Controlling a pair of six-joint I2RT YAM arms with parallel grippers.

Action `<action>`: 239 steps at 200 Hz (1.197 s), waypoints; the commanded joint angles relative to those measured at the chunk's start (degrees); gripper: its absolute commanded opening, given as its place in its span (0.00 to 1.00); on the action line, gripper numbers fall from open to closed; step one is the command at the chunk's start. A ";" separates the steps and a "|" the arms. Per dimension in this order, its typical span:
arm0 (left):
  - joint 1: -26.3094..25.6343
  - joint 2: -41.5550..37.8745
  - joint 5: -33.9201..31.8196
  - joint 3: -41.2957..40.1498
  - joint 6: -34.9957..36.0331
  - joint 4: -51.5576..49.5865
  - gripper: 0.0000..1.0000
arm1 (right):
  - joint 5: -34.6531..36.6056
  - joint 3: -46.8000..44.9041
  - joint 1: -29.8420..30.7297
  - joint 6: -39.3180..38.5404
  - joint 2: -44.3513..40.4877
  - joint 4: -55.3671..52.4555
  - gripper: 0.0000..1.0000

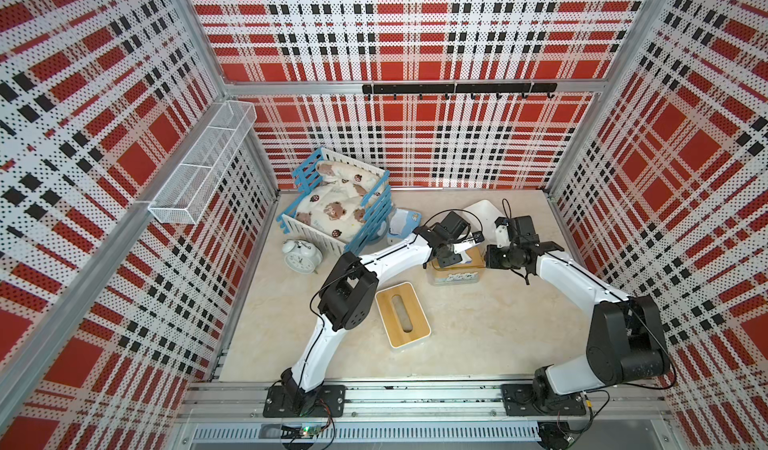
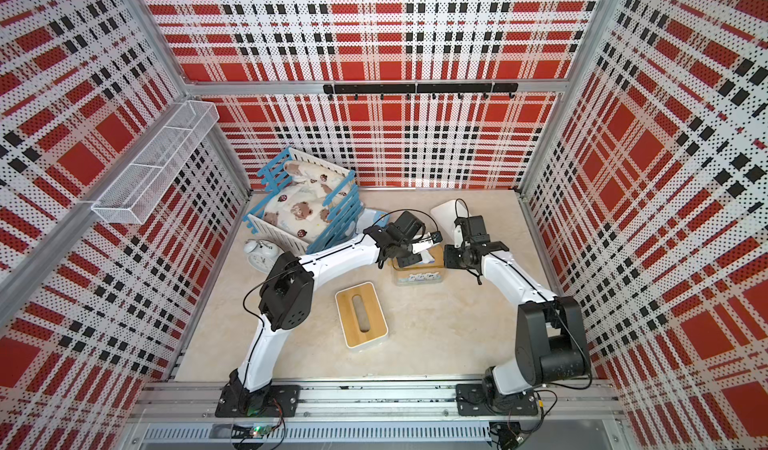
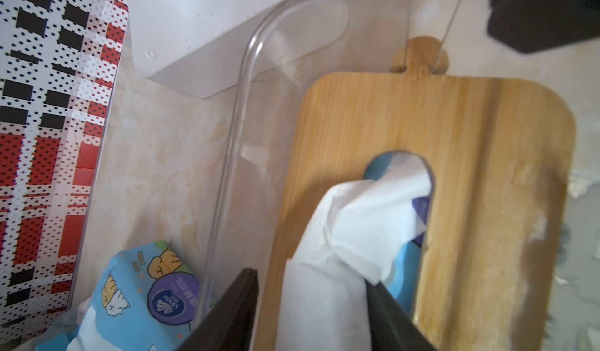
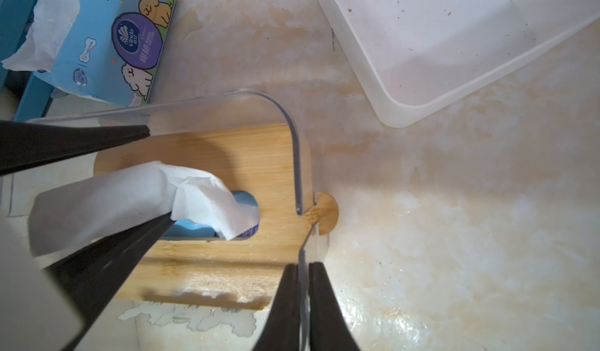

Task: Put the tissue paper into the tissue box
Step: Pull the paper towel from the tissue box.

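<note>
A clear tissue box (image 1: 457, 276) (image 2: 419, 278) stands mid-table with a slotted wooden lid (image 3: 470, 171) (image 4: 227, 151) sunk inside it. A blue tissue paper pack (image 4: 248, 200) shows through the slot, and its white sheet (image 3: 373, 210) (image 4: 130, 190) sticks out. My left gripper (image 3: 310, 276) (image 4: 159, 174) hangs over the slot, jaws apart. The sheet lies between them against one finger, with bare wood showing beside the other. My right gripper (image 4: 303, 265) is shut on the box's clear end wall. Another tissue paper pack (image 4: 107, 41) (image 3: 139, 294) (image 1: 405, 221) lies on the table beside the box.
A white tissue box with a wooden lid (image 1: 402, 321) (image 2: 361, 315) lies nearer the front. A white tray (image 1: 482, 211) (image 4: 454, 41) sits behind the clear box. A blue-and-white crib (image 1: 336, 202), an alarm clock (image 1: 301, 254) and a wall-hung wire basket (image 1: 203, 161) are at the left.
</note>
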 commanded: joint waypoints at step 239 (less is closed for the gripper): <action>5.39 -10.09 18.81 -10.52 -17.45 17.70 0.49 | -3.02 1.02 0.10 1.39 -0.09 -1.22 0.04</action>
